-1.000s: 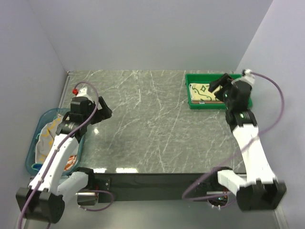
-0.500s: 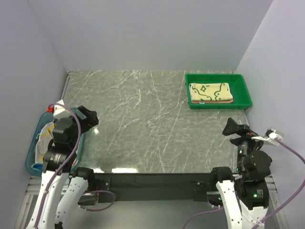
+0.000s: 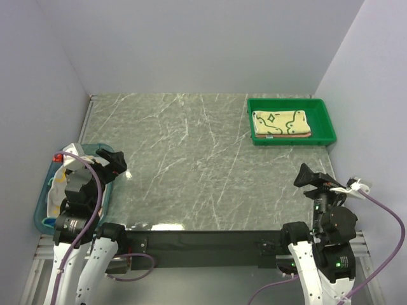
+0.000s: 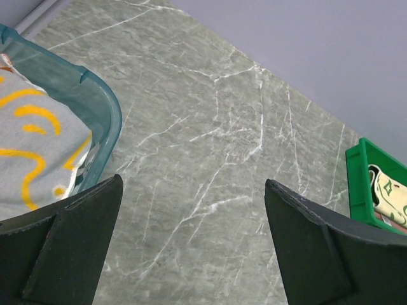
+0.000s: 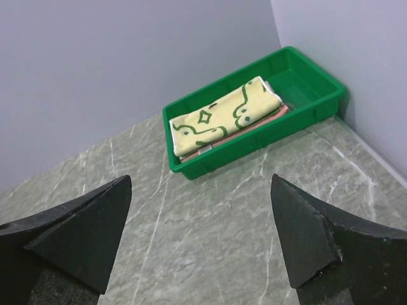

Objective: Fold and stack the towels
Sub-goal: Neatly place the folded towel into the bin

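- While we look from above, folded towels (image 3: 282, 123) lie stacked in the green tray (image 3: 324, 131); loose towels (image 3: 60, 180) sit crumpled in the blue basket (image 3: 42, 206).
- Our left gripper (image 4: 193, 184) gapes empty; the loose towels look soft and light, so we would pinch a corner.
- Our right gripper (image 5: 200, 179) gapes empty too, short of the tray.

Right gripper (image 3: 305, 176) withdrawn from green tray (image 3: 289, 141); left gripper (image 3: 113, 162) retracted too

— What colour is the tray (image 3: 292, 140)?
— Green. The top towel (image 3: 278, 121) is pale yellow with dark green shapes, and the salmon towel (image 5: 254, 126) lies beneath.
— And the table (image 3: 191, 159)?
— Grey-green marble, white veins. The basket (image 4: 108, 105) is teal, its cloth (image 4: 38, 152) pale with yellow curves.
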